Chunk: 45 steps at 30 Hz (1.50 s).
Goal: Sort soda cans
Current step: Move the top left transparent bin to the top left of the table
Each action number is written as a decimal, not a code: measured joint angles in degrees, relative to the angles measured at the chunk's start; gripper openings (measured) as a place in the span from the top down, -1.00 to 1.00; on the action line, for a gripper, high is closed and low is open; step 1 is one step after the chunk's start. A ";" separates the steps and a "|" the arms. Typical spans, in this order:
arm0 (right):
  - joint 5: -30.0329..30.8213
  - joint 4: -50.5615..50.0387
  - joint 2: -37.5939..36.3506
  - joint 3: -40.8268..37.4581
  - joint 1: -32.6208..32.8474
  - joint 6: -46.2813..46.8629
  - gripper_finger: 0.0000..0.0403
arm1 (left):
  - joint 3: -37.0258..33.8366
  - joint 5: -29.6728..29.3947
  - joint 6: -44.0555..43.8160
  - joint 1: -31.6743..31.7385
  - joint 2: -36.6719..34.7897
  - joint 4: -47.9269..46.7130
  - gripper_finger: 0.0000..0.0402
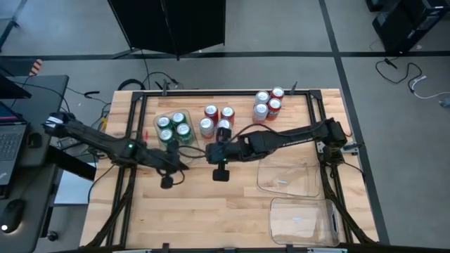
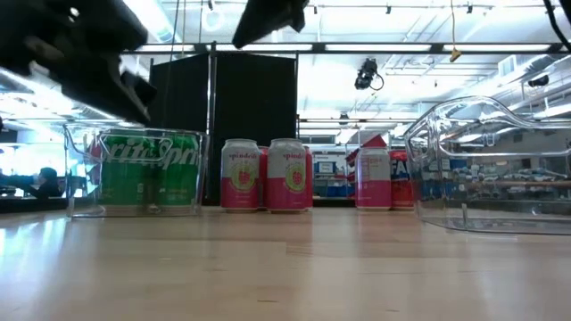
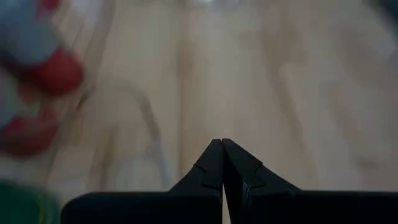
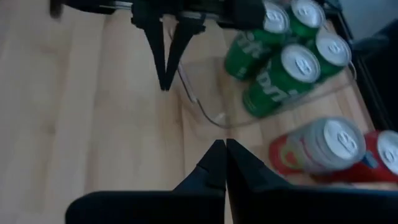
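Several green soda cans (image 1: 174, 128) stand upright in a clear tray (image 4: 205, 106) at the table's far left. To the right of the tray, red and silver cans (image 1: 216, 119) stand in a group on the wood, and another group (image 1: 268, 102) stands near the far edge. My left gripper (image 1: 185, 163) hovers shut just near of the green cans' tray; it also shows in the right wrist view (image 4: 165, 86). My right gripper (image 1: 207, 152) is shut above the table, near of the middle group. In their own wrist views both pairs of fingers, left (image 3: 222, 146) and right (image 4: 224, 144), have nothing between them.
Two clear plastic trays lie at the right, one mid-table (image 1: 285, 176) and one by the near edge (image 1: 302, 221). A black frame (image 1: 211, 92) runs along the table's far edge and sides. Bare wood stretches across the near left part of the table.
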 joint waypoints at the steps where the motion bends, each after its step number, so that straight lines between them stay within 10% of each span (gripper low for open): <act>1: 0.74 -0.77 0.05 -0.02 0.09 0.46 1.00 | 0.04 -0.64 -1.26 0.00 1.05 -0.69 0.99; 18: 3.75 -3.86 0.22 -0.02 0.14 2.34 1.00 | 1.29 -19.49 -21.72 0.04 -3.27 -28.27 0.99; 31: 4.12 -6.54 0.22 -0.02 0.14 2.01 1.00 | 1.31 -30.77 -27.68 6.56 -3.48 -29.85 0.99; 45: 4.48 -10.17 -2.07 -6.64 -0.33 2.73 1.00 | 0.07 -28.77 -17.46 14.97 -3.53 -22.80 1.00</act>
